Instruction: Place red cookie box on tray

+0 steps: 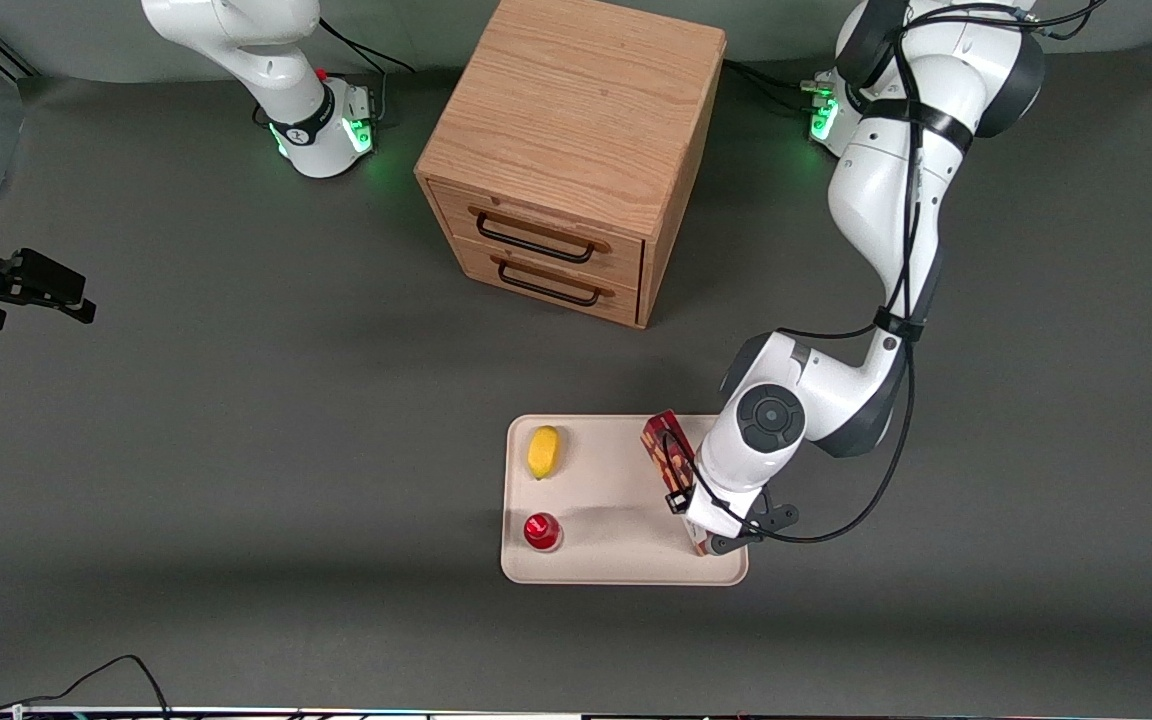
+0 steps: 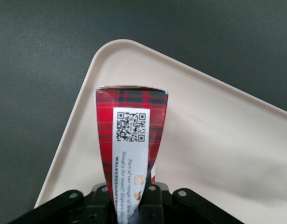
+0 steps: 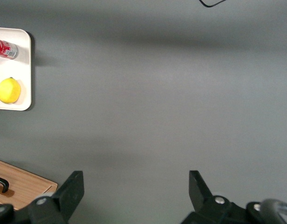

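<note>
The red cookie box (image 1: 664,447) is a long narrow tartan-red carton. Its white label with a QR code (image 2: 130,126) faces the wrist camera. My left gripper (image 1: 704,512) is shut on the box (image 2: 132,140), with the black fingers (image 2: 155,198) pressing its long sides. The box is held about level over the cream tray (image 1: 616,545), at the tray's end toward the working arm and near a rounded corner (image 2: 115,49). Whether it touches the tray floor (image 2: 218,140) I cannot tell. The wrist hides the nearer part of the box in the front view.
On the same tray lie a yellow lemon (image 1: 543,451) and a small round red object (image 1: 542,531), both at its end toward the parked arm. A wooden two-drawer cabinet (image 1: 566,130) stands farther from the front camera than the tray.
</note>
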`<state>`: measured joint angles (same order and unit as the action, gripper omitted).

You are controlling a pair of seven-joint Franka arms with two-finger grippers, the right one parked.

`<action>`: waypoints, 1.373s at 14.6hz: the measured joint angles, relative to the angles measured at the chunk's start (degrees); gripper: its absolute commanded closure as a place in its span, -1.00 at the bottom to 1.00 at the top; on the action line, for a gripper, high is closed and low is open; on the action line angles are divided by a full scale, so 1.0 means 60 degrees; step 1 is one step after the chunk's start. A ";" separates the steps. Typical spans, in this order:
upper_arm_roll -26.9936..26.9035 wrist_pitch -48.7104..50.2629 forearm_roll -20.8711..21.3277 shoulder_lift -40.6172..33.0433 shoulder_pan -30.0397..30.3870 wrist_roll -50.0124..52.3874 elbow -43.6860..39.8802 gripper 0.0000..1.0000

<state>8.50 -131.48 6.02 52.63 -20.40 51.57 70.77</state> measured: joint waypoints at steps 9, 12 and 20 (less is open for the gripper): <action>0.0024 0.1795 -0.0041 -0.0410 0.0130 0.0009 -0.0547 -1.00; 0.0050 0.4298 -0.0528 -0.1164 0.0253 -0.0019 -0.1390 -1.00; -0.0769 0.6876 -0.0948 -0.3990 0.1483 -0.4407 -0.0741 -1.00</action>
<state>3.89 -90.22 0.33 28.70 -11.50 25.13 66.32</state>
